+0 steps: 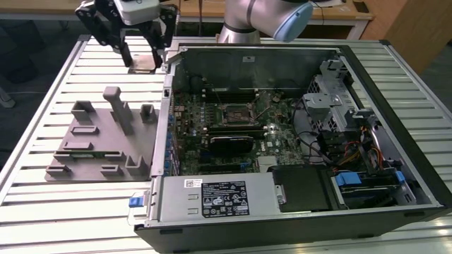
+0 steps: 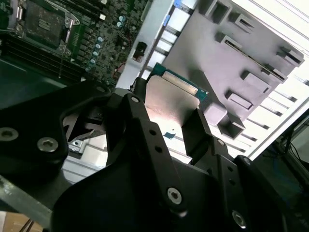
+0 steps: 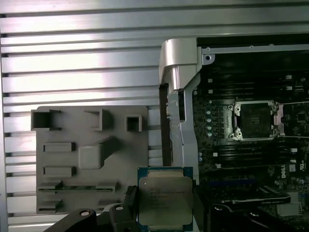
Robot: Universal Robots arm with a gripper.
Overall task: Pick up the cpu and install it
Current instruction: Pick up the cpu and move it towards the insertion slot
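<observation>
My gripper [image 1: 144,62] hangs high over the slatted table at the exterior view's far left, beyond the grey fixture and just outside the open computer case. It is shut on the cpu [image 1: 143,63], a flat square chip with a shiny silver top. In the first wrist view the cpu [image 3: 165,198] shows its metal lid and thin green border, clamped between the black fingers [image 3: 128,211]. The second wrist view shows the cpu [image 2: 171,99] from behind the gripper [image 2: 169,113]. The empty motherboard socket [image 1: 238,112] [image 3: 255,120] lies inside the case, off to the side of the chip.
A grey plastic fixture [image 1: 102,140] [image 3: 91,154] with upright blocks sits on the slatted table [image 1: 42,106]. The case's side wall [image 1: 168,100] stands between gripper and motherboard. Drive cage and cables [image 1: 346,121] fill the exterior view's right; the power supply [image 1: 219,198] sits at the front.
</observation>
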